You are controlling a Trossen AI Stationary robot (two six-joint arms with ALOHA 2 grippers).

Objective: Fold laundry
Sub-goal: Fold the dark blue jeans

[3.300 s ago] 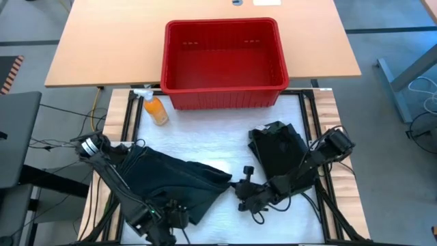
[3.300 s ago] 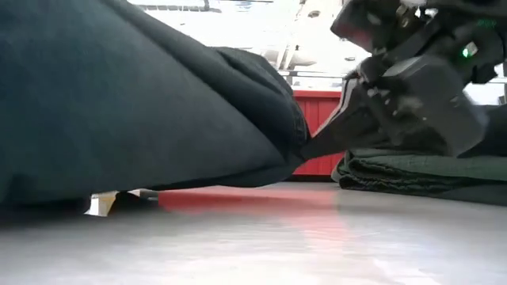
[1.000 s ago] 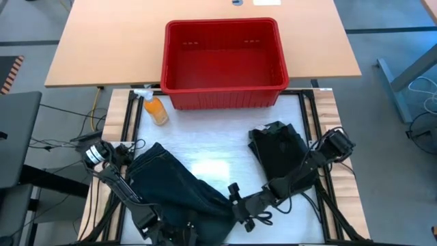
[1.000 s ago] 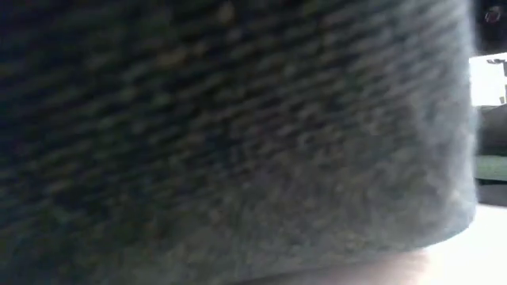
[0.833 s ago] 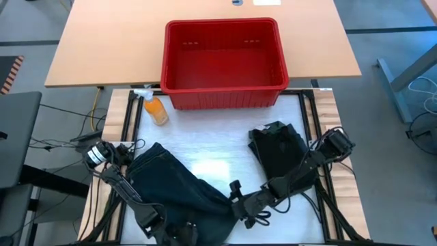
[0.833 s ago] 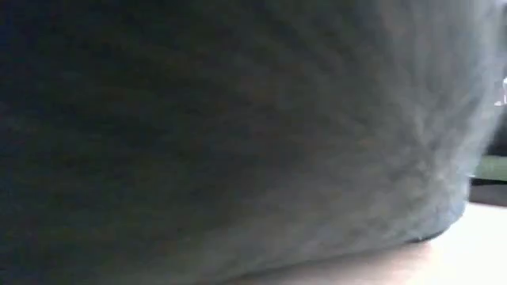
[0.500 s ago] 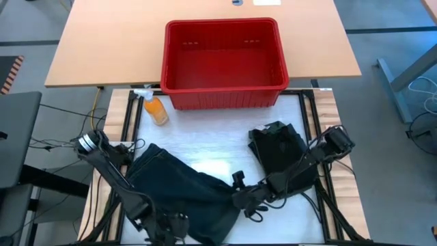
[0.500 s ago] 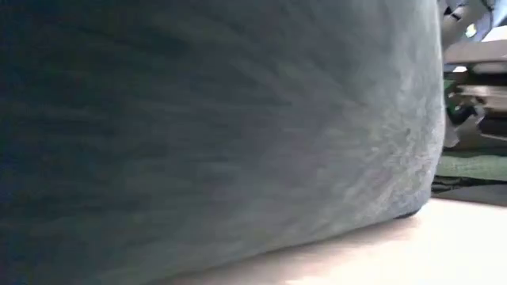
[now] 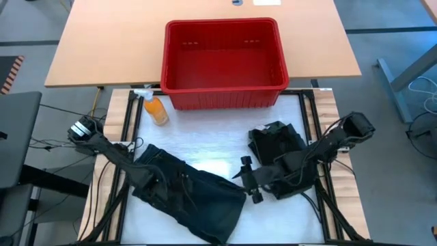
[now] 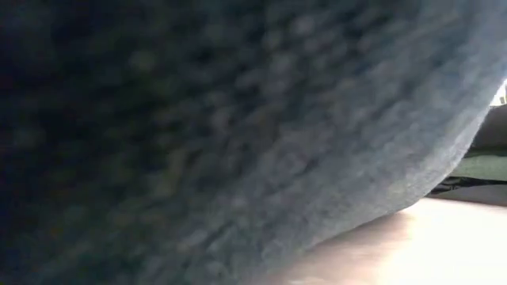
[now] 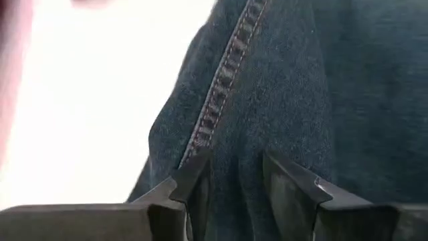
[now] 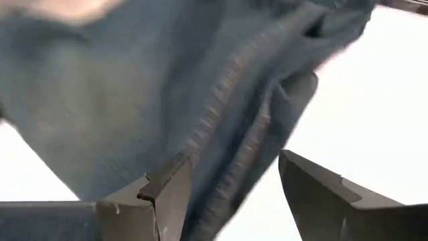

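Left claw [image 11: 231, 181] parted over dark garment [image 9: 188, 195], right claw [image 9: 247, 179] released beside it; fold may slump if dragged.

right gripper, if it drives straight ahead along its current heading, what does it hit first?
Most likely the dark denim garment. The right gripper, fingers open, points at its seamed edge, which lies directly ahead in the wrist view. Depth is unclear, so I can't tell whether it is touching.
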